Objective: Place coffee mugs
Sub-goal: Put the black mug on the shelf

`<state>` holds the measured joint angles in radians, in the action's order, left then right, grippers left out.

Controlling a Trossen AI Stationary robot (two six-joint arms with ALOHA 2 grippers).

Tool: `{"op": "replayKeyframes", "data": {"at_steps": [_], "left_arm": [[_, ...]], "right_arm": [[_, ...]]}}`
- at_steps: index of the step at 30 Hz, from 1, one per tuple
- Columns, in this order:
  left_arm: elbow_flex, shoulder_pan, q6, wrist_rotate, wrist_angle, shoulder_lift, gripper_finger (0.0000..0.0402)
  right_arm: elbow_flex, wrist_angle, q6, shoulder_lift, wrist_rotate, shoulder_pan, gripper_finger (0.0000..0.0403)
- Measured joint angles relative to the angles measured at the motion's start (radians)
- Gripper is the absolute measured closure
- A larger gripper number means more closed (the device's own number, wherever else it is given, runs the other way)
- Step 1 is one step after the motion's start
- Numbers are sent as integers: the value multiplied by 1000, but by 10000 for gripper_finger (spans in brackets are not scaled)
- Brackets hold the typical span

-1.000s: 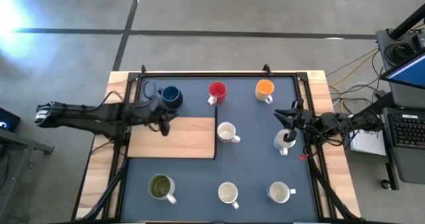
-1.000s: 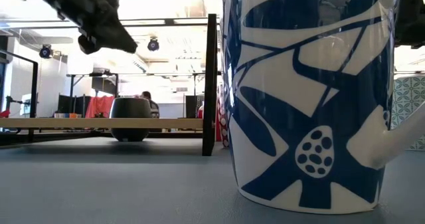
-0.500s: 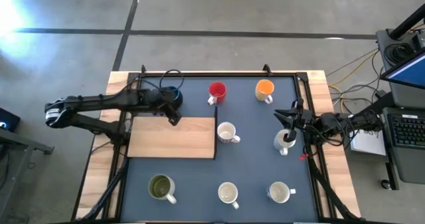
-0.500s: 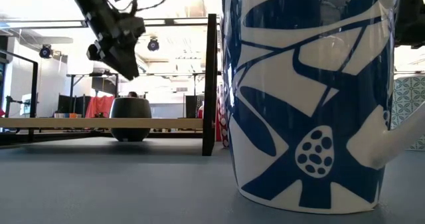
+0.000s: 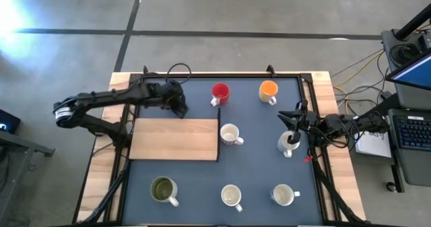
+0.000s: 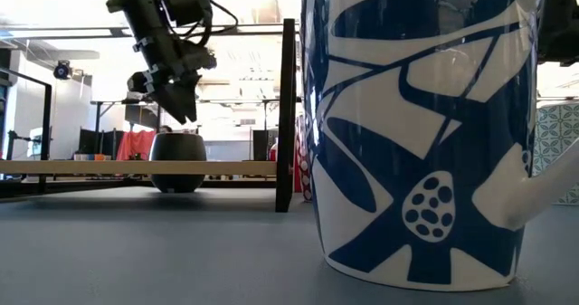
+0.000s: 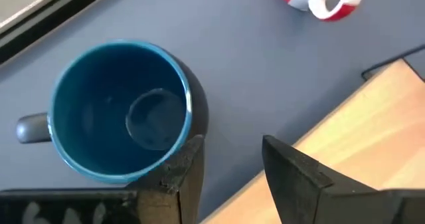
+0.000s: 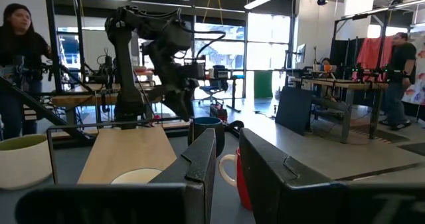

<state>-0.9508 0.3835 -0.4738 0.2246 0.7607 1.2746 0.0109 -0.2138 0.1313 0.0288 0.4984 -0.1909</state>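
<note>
Hovering: the left gripper (image 5: 179,104) hangs over the dark blue round ceramic mug (image 7: 123,111) at the far left of the dark grey mat (image 5: 256,166), fingers partly open and holding nothing; the mug stands upright on its own just off one fingertip.
Blue mug: standing beside the far edge of the pale wooden board (image 5: 176,139), handle pointing away from the board — looks like the next one to be picked up.
Far row: small red mug (image 5: 219,92) and orange mug (image 5: 269,90) stand upright alongside it, well apart from each other.
Middle: a white mug (image 5: 230,135) sits just beside the board's corner.
Right gripper (image 5: 291,134): well above the patterned white mug (image 5: 288,143) near the right edge, fingers partly closed; it does not grip the mug.
Near row: olive green mug (image 5: 163,190) and two cream mugs (image 5: 231,197) (image 5: 283,195) all upright.
Progress: eight mugs on the mat; my read is the job is still at an early stage.
</note>
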Motion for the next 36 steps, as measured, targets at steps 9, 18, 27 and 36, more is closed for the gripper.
{"op": "replayKeyframes", "data": {"at_steps": [9,18,27,36], "left_arm": [[-34,43,-10,3,49,66,253],[-34,66,185,28,45,133,253],[-37,65,323,17,50,220,324],[-52,69,315,-10,59,214,389]], "right_arm": [[0,0,0,0,0,0,344],[0,0,0,0,0,0,344],[0,0,0,0,0,0,344],[0,0,0,0,0,0,344]]}}
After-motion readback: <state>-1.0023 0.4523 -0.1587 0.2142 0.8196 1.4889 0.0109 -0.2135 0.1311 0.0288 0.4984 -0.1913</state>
